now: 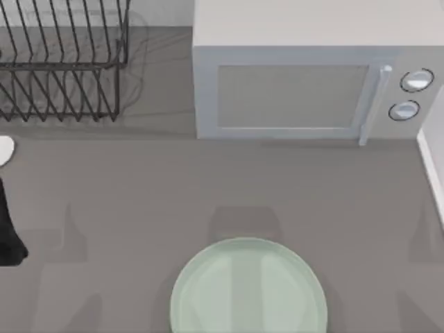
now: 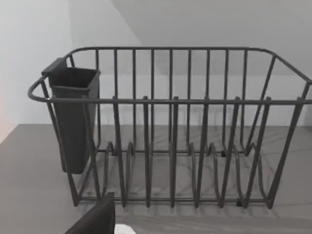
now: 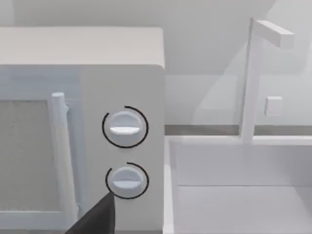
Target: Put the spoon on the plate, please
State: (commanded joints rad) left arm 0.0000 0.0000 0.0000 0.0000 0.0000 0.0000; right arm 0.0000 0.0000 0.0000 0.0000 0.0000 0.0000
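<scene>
Spoon (image 1: 5,150): white bowl at table's far left edge, just in front of dish rack (image 1: 62,66). Plate (image 1: 248,288): front centre, bare. Left gripper (image 1: 10,232): beside spoon, finger state cannot tell. Step: approach; next, descend and grasp.

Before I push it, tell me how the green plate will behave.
The plate looks glossy, so it would probably slide easily on the table. It lies flat, so tipping seems unlikely; gripping its low rim may be awkward.
</scene>
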